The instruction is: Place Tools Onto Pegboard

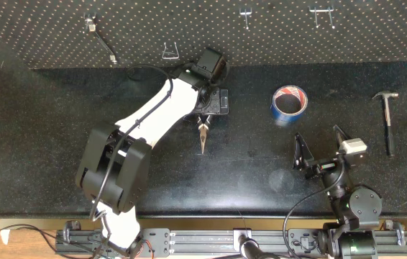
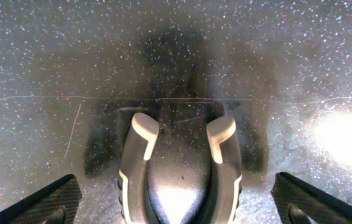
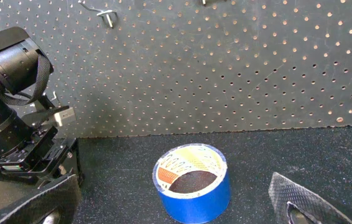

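Left wrist view: the pliers (image 2: 140, 165) lie flat on the speckled black table (image 2: 39, 62). Their two curved grey handles, tipped in cream, sit between the wide-spread fingers of the left gripper (image 2: 175, 186), which is released and clasps nothing. From above, the pliers lie near the lower edge of the perforated pegboard (image 1: 275, 36), slim nose pointing away from it. Farther along that edge are a blue tape roll (image 1: 288, 103) and a hammer (image 1: 387, 122). Wire hooks (image 1: 171, 51) hang on the pegboard. The right gripper (image 1: 316, 140) is parted, farther from the pegboard than the tape roll.
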